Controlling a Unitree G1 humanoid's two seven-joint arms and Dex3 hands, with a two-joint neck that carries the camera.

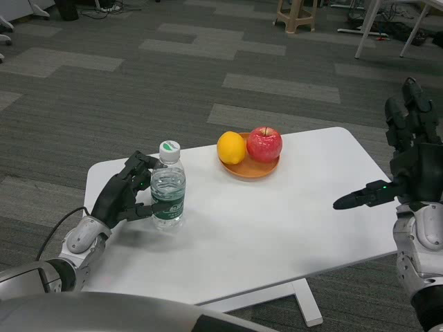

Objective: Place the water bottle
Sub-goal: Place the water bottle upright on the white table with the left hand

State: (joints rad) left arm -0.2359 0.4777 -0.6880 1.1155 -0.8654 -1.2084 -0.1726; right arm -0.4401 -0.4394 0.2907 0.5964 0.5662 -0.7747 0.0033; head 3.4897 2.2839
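A: Where is the water bottle?

B: The water bottle [168, 185] stands upright on the table [277, 221], in the left robot hand [127, 191]. Its black fingers are wrapped around the bottle's left side, with a thumb across the front near the green label. The bottle is clear, with a white cap.

A: And the other robot hand?

B: The right robot hand [401, 162] hangs over the table's right edge, well apart from the bottle. It holds nothing; its fingers point up and apart, and one points sideways toward the bottle's side of the table.

A: What else is near the left robot hand?

B: Beyond the bottle and to the right of it, an orange plate [250, 167] holds a yellow lemon [231, 147] and a red apple [264, 144], side by side and touching. The plate is near the bottle but apart from it.

A: And the surface, the room?

B: The table is white with rounded corners, and a white foot shows under its near edge. The floor is carpet [138, 83] in dark and light grey patches. At the far side stand a beige stool [296, 15] and the white legs of another table [387, 28].

A: Anything hard to make out?

B: The label's print is too small to read. The stool and far table are cut off at the top edge. The bottle hides part of the left fingertips, and a dark cable [54, 232] loops beside the left forearm, outside the table's left edge.
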